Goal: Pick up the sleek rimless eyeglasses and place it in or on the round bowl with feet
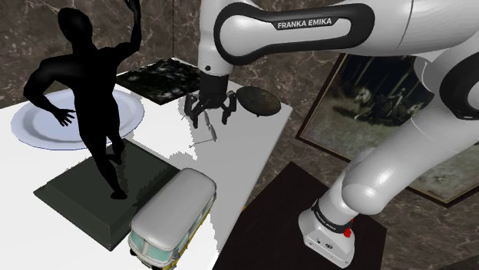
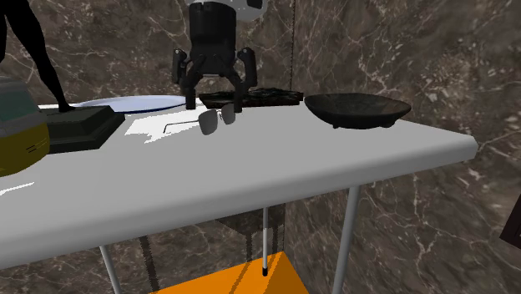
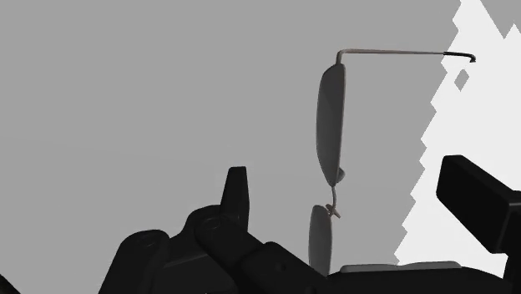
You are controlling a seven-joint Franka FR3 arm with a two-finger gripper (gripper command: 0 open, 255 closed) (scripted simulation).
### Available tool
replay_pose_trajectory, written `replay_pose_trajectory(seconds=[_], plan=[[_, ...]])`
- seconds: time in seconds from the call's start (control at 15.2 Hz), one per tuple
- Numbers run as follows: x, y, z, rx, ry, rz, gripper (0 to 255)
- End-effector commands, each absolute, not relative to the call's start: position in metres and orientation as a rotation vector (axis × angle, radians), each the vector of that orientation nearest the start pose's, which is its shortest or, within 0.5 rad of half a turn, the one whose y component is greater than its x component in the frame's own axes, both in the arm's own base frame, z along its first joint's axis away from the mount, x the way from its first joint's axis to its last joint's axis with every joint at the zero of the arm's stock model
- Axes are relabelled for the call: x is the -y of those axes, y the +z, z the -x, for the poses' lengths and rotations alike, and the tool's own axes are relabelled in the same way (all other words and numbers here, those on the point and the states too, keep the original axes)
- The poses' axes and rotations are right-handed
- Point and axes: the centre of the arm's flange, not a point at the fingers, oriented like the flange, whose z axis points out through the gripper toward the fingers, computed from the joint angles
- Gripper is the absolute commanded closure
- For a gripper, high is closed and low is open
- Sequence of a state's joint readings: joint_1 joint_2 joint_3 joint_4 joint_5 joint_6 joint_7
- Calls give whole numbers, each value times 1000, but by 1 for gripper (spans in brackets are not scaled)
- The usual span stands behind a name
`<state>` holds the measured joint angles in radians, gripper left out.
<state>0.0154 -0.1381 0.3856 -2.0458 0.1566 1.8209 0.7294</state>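
Observation:
The rimless eyeglasses [image 2: 217, 119] lie on the white table [image 2: 334, 159], grey lenses joined by a thin wire bridge, one thin temple arm stretched out. My black gripper [image 2: 215, 102] hangs open just above them, one finger to each side. In the wrist view the lenses [image 3: 331, 121] sit between the fingers [image 3: 238, 192] without touching either. From the shoulder view the glasses [image 1: 206, 138] show just below the gripper [image 1: 209, 115]. The dark round bowl with feet [image 2: 357, 108] stands near the table's corner, to the second exterior view's right of the gripper; it is empty. This bowl [image 1: 257, 100] stands close beside the hand.
A tall black figure statue [image 1: 92, 92] on a dark slab [image 1: 100, 192] stands at the shoulder view's left. Behind it lies a white plate [image 1: 38, 126]. A toy van [image 1: 173, 218] sits at the near edge. A dark patterned tray [image 1: 165, 77] lies behind the gripper.

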Motion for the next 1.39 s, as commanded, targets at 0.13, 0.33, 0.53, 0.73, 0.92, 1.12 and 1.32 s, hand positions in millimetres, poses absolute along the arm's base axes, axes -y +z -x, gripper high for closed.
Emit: replay_pose_trajectory(seconds=[0.13,0.33,0.53,0.73,0.92,1.12,1.32], plan=[[-216,482,-460,-587,206,3047,0],[-216,482,-460,-587,206,3047,0],[-216,482,-460,-587,206,3047,255],[-216,482,-460,-587,206,3047,255],[-216,482,-460,-587,206,3047,255],[-216,482,-460,-587,206,3047,255],[-216,497,-460,-587,206,3047,255]])
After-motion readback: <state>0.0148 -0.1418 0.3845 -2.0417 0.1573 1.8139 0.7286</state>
